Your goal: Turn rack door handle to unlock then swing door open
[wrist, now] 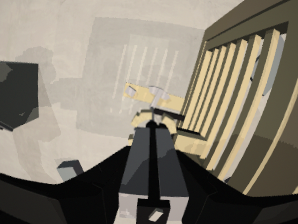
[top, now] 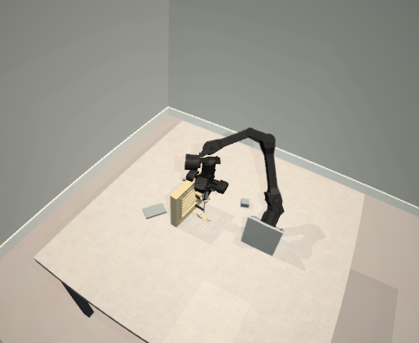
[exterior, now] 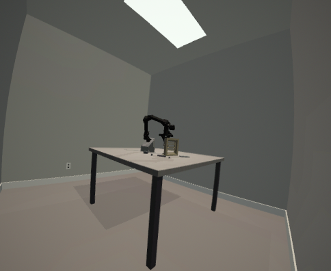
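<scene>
Reaching arm: the black arm (top: pixel 272 170) (exterior: pixel 146 128) goes up, bends over, and comes down by the rack door.
Hand: the gripper (top: pixel 203 196) (exterior: pixel 164 140) (wrist: pixel 152 153) points down and is gripping the handle, with one black finger on each side of it.
Handle: the tall handle (top: pixel 204 207) (wrist: pixel 136 160) stands up on the front side of the door. It has two dark long parts with a thin gap between them. I cannot tell how far it is turned.
Door: the yellow door (top: pixel 188 205) (wrist: pixel 216 92) with slats stands upright and looks shut in its frame.
Frame: the tan frame (top: pixel 175 213) (exterior: pixel 165 147) (wrist: pixel 286 80) stands on the table (top: pixel 124 268) (exterior: pixel 128 160) (wrist: pixel 65 30).
Yellow bar: a small yellow bar (top: pixel 203 216) (wrist: pixel 175 101) sticks out low down, near the foot of the handle.
Flat plate: a thin gray plate (top: pixel 154 210) (exterior: pixel 184 157) lies behind the frame, apart from it.
Little block: a small gray block (top: pixel 245 203) (wrist: pixel 70 170) sits between the handle and the bottom of the arm.
Big panel: a gray panel (top: pixel 262 236) (exterior: pixel 148 148) leans at a tilt, near the bottom of the arm and well apart from the door.
</scene>
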`<state>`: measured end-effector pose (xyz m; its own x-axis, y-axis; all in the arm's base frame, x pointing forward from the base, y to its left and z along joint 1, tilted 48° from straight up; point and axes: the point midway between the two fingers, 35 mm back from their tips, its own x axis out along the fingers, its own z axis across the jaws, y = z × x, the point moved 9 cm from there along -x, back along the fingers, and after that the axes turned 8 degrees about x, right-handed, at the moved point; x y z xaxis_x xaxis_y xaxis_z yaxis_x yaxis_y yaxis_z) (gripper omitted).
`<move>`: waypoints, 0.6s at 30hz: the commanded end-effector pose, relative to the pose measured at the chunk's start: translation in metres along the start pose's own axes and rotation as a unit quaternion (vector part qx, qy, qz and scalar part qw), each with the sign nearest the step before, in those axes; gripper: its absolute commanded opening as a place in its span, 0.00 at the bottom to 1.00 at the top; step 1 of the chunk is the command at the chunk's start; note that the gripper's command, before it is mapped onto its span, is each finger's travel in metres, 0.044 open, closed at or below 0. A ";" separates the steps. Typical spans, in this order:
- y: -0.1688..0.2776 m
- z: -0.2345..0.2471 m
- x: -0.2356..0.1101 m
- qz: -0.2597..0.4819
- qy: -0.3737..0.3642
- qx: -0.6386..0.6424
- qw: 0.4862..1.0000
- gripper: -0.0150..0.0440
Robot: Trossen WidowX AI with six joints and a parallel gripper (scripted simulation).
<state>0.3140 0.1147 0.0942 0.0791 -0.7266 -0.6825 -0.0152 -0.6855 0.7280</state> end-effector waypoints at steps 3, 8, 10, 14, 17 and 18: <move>0.000 0.000 0.000 0.001 0.000 -0.002 1.000 0.43; 0.000 0.000 0.000 0.001 0.000 -0.002 1.000 0.37; 0.000 0.000 0.000 0.001 0.000 -0.002 1.000 0.35; 0.000 0.000 0.000 0.001 0.000 -0.002 1.000 0.30; 0.000 0.000 0.000 0.001 0.000 -0.002 1.000 0.29; 0.000 0.000 0.000 0.001 0.000 0.000 1.000 0.29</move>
<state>0.3139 0.1147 0.0942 0.0786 -0.7267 -0.6825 -0.0145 -0.6853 0.7281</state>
